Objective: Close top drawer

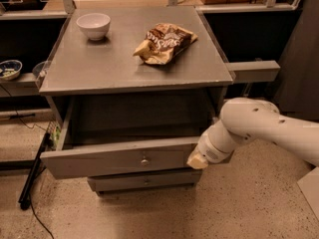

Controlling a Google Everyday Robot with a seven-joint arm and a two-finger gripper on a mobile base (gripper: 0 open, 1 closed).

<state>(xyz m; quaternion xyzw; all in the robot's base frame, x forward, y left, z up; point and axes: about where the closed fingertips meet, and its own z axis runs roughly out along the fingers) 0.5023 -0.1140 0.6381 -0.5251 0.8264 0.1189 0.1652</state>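
Observation:
The top drawer (119,158) of the grey cabinet stands pulled far out, its inside empty, with one small round metal knob (144,160) at the centre of its long front panel. My white arm reaches in from the right. The gripper (198,159) is at the right end of the drawer's front panel, touching or very close to it.
On the cabinet top (99,68) stand a white bowl (93,25) at the back left and a brown snack bag (164,43) at the middle right. A lower drawer front (144,181) sits under the open one. A small dish (9,68) rests on a shelf at left. Cables lie on the speckled floor at left.

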